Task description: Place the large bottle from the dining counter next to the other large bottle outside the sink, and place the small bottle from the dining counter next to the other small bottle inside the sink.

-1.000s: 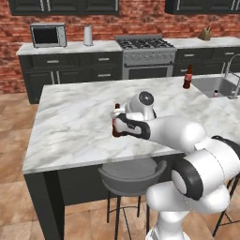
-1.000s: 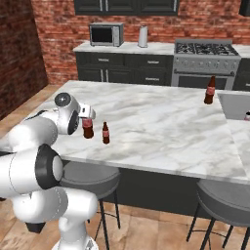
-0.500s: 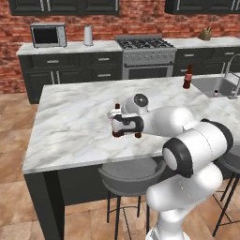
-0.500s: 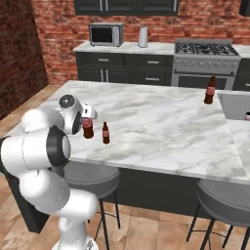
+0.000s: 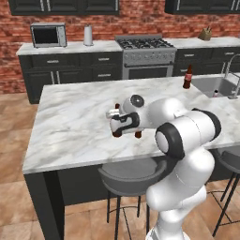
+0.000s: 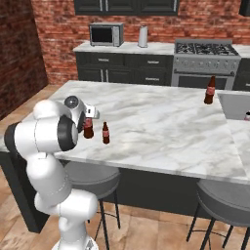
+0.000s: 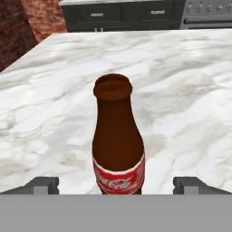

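While the end effector (image 7: 116,183) stands wide apart astride the large bottle (image 7: 118,142), that bottle rests upright on the marble surface (image 5: 75,126), the small bottle (image 6: 105,133) just beside it.

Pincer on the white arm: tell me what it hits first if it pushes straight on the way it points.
The open pincer would first meet the tall dark brown glass bottle with the red label, standing upright between its fingertips on the white-grey marble dining counter; the remaining gap is unclear.
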